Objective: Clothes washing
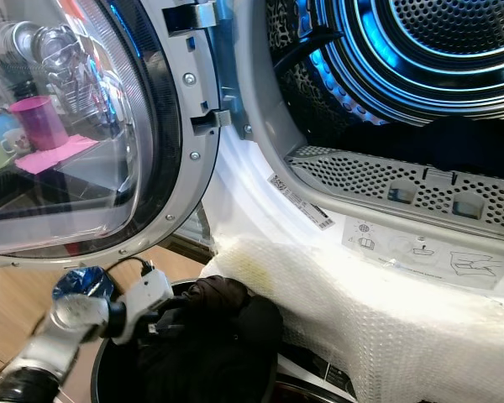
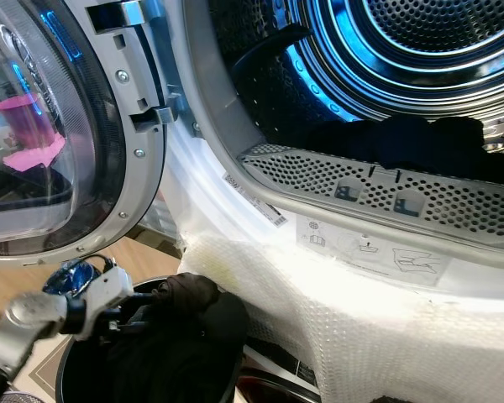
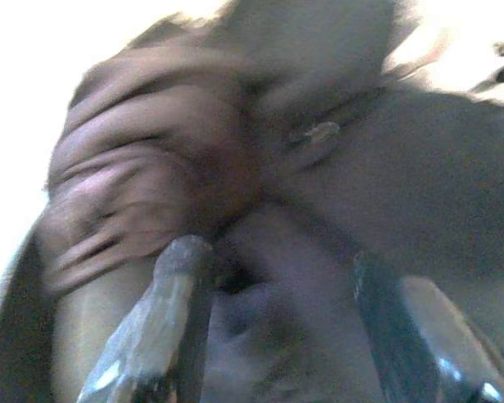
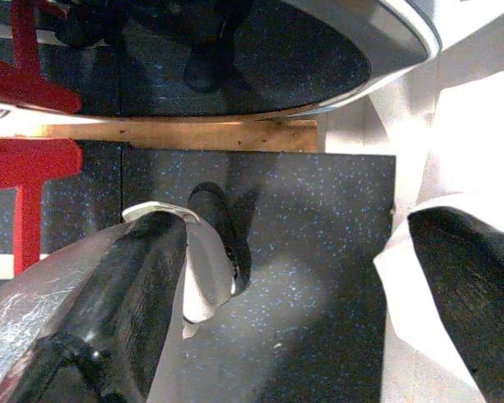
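The washing machine's drum [image 1: 437, 50] stands open, lit blue, with dark clothes [image 1: 454, 138] lying at its bottom. Its round glass door [image 1: 84, 126] is swung out to the left. Below the door, a black basket [image 1: 109, 361] on the floor holds a heap of dark clothes, topped by a dark brown garment [image 1: 223, 302]. My left gripper [image 1: 170, 317] reaches into that heap. In the left wrist view its fingers [image 3: 176, 319] stand apart with the brown cloth [image 3: 151, 193] bunched between and beyond them. My right gripper [image 4: 294, 227] hangs open over dark speckled floor.
White bubble wrap [image 1: 386, 319] covers the machine's front below the opening. A perforated grey grille [image 1: 386, 180] lines the lower rim of the opening. Wooden floor [image 1: 8, 311] lies left of the basket. A pink cup [image 1: 38, 122] shows through the door glass.
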Tool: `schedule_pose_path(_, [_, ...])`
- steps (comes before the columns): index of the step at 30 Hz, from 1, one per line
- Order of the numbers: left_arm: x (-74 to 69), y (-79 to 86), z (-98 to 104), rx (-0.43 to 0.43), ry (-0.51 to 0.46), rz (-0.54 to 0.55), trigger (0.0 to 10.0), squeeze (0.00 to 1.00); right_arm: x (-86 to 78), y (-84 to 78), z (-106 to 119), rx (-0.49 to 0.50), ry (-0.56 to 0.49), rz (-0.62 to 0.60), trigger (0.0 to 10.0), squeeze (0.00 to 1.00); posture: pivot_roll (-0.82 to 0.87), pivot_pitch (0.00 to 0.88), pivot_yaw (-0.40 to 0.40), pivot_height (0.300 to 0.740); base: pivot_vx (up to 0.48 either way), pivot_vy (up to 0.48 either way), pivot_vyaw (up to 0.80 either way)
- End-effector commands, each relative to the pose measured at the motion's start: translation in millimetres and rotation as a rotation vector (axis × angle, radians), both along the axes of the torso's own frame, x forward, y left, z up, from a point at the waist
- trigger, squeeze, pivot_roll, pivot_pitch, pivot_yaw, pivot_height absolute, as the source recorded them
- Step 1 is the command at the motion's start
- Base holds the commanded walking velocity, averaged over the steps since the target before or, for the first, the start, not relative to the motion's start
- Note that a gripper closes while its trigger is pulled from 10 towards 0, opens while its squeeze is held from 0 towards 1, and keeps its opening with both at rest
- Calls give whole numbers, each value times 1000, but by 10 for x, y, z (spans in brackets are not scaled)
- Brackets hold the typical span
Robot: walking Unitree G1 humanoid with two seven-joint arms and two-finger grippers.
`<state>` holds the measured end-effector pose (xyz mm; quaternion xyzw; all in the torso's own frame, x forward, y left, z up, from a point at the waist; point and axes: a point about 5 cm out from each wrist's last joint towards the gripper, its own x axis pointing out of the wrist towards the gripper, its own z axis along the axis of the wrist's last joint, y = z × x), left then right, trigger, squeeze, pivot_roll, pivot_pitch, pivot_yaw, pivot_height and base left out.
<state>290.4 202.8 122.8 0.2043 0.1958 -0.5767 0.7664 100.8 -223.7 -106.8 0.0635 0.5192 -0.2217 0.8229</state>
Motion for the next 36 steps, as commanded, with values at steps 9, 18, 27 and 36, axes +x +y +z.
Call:
schedule_pose_path(9, [-126,-309,11,-110,159,-110,10000,1000,-17,441,-82,107,46,91,10000,0,116,11,177,740,0,0,0])
schedule_pose_path(18, [-144,-485,-162,-76,208,-134,10000,1000,-78,425,-94,96,63,83,10000,0,79,0,190,740,0,0,0])
schedule_pose_path(27, [-127,-706,-221,-110,190,-116,10000,0,-175,-80,-8,-110,25,-156,10000,0,64,6,182,740,0,0,0])
schedule_pose_path(36, [-99,-661,-264,-73,166,-84,10000,0,-32,-185,69,-54,-150,-241,10000,0,69,0,177,740,0,0,0])
